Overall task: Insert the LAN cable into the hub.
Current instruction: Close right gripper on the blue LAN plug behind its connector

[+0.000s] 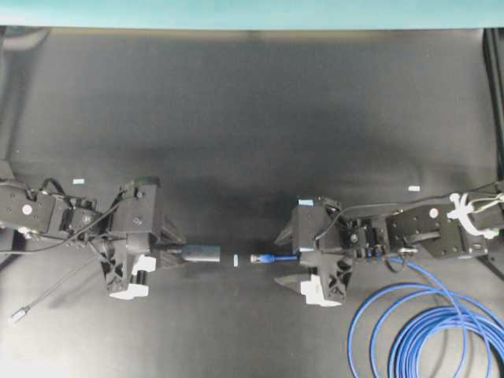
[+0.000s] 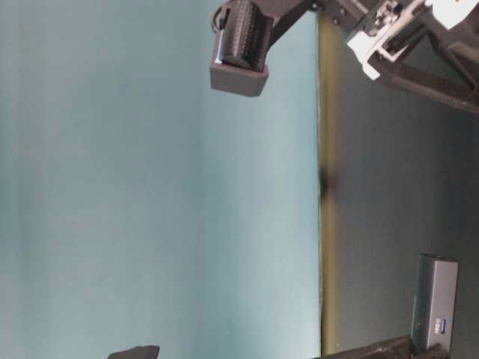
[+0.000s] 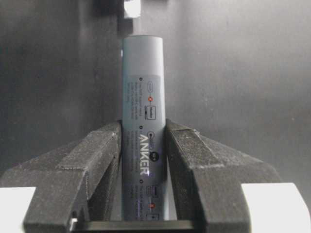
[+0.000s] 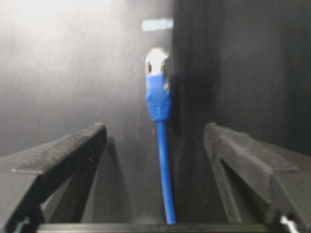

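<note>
We find the LAN cable (image 4: pixel 165 184) running straight out between the fingers of the right pincer (image 4: pixel 155 145), touching neither; its clear plug (image 4: pixel 157 60) sits just ahead of the fingertips on a blue boot. The right pincer is released, fingers spread wide to either side of the cable. Behind that pincer the cable trails back past the arm and gathers in loops (image 1: pixel 429 331) on the dark tabletop (image 1: pixel 252 118).

The hub (image 3: pixel 143 141) is grasped in the left pincer (image 3: pixel 143 145): both fingers clenched against its sides, about half its grey length sticking out ahead of them. From overhead, hub (image 1: pixel 201 253) and plug (image 1: pixel 257 257) face each other end to end, apart, with a small pale marker (image 1: pixel 235 258) between them.

Beyond the left pincer's far side, a thin grey cord with a small silver plug (image 1: pixel 17 315) lies on the tabletop.
</note>
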Robot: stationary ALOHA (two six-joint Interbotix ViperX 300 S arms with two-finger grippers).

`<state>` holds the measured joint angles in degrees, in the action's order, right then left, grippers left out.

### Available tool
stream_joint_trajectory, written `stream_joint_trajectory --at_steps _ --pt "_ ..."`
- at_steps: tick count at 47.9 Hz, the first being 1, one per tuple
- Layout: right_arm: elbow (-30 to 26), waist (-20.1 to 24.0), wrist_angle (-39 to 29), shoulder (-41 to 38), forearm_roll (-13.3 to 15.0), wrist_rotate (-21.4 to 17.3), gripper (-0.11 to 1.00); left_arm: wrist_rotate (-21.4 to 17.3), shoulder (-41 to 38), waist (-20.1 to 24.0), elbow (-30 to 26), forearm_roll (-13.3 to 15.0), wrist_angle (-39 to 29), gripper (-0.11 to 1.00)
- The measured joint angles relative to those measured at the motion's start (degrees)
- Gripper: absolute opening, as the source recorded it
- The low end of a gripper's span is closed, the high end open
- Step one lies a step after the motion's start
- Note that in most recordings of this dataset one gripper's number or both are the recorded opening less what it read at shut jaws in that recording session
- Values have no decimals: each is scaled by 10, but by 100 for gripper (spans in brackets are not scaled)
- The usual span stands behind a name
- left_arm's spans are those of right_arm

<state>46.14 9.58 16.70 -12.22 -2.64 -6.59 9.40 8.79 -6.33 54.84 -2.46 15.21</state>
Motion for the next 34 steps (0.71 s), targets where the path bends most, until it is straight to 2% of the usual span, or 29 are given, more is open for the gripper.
stream_joint_trajectory --at_steps 5,12,17,22,34 --pt "-4 -1 7 -6 0 0 75 1 1 0 0 0 1 28" --pt "-11 -4 9 -11 0 0 62 1 1 0 0 0 0 28" --pt "-11 -4 9 -11 0 1 40 1 2 1 0 0 0 28" --pt "-11 0 8 -11 0 0 12 1 2 0 0 0 0 28" --pt "-11 1 -14 14 -3 -16 11 -2 2 1 -9 0 -21 28"
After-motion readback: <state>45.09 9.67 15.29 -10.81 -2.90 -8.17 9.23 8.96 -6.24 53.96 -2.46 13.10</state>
